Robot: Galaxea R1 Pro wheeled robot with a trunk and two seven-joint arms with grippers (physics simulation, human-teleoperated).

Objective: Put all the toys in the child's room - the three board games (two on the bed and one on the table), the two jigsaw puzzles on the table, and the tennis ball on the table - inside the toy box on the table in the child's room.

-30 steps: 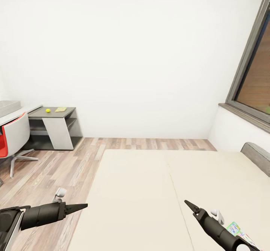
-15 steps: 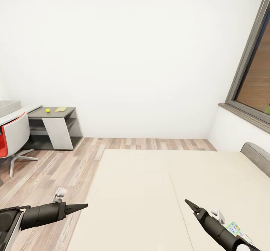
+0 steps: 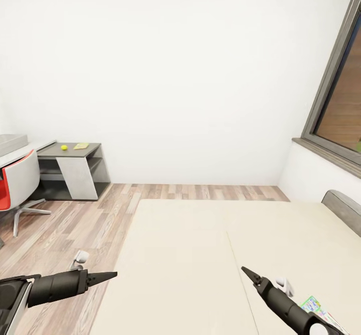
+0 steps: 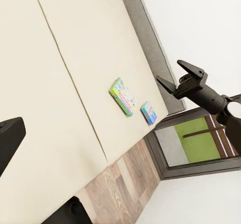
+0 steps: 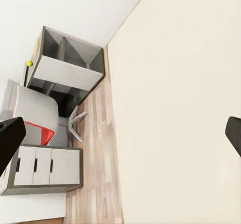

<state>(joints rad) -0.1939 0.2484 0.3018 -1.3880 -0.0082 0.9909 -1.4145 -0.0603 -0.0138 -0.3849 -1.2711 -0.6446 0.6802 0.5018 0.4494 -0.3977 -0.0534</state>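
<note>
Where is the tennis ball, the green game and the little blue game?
tennis ball (image 3: 64, 147): head view, centre of the ball.
green-edged board game (image 4: 123, 96): left wrist view, middle of the lid.
small blue board game (image 4: 148, 112): left wrist view, middle of the lid.

In the head view we see the light-grey toy box (image 3: 11, 143) cut by the picture's edge, and the green-edged board game (image 3: 317, 309) partly behind the black right arm (image 3: 291, 310). We cannot read the lid of the small blue board game (image 4: 148, 112); the flat yellowish item (image 3: 80, 146) on the dark-grey cabinet (image 3: 70, 170) stays unidentifiable.
</note>
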